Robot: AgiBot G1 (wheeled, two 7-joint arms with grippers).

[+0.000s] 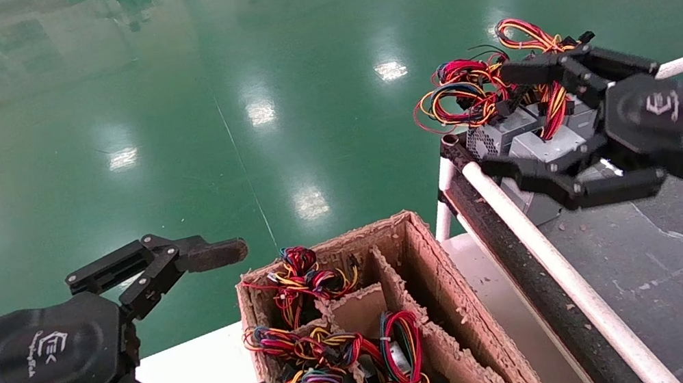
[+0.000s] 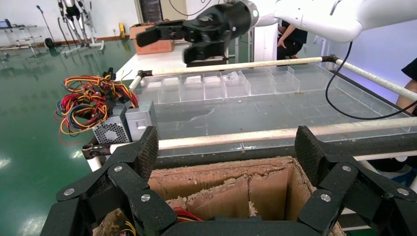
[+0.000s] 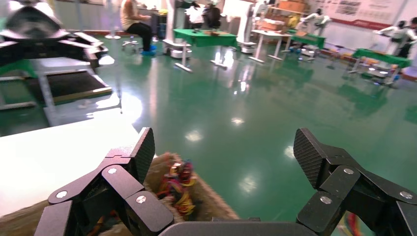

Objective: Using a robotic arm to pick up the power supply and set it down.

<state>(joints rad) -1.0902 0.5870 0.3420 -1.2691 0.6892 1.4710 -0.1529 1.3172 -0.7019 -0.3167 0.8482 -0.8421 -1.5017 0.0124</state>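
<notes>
- Spreading its fingers, your right gripper [image 1: 570, 129] is hovering around the power supply [image 1: 530, 136]; long axis crossing the gap.
- Your left gripper [image 1: 239, 323] is idling spread, farther off.

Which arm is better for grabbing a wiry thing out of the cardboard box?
Left, probably: the left gripper is open right at the box, while the right gripper hangs open over the power supply on the belt.
</notes>
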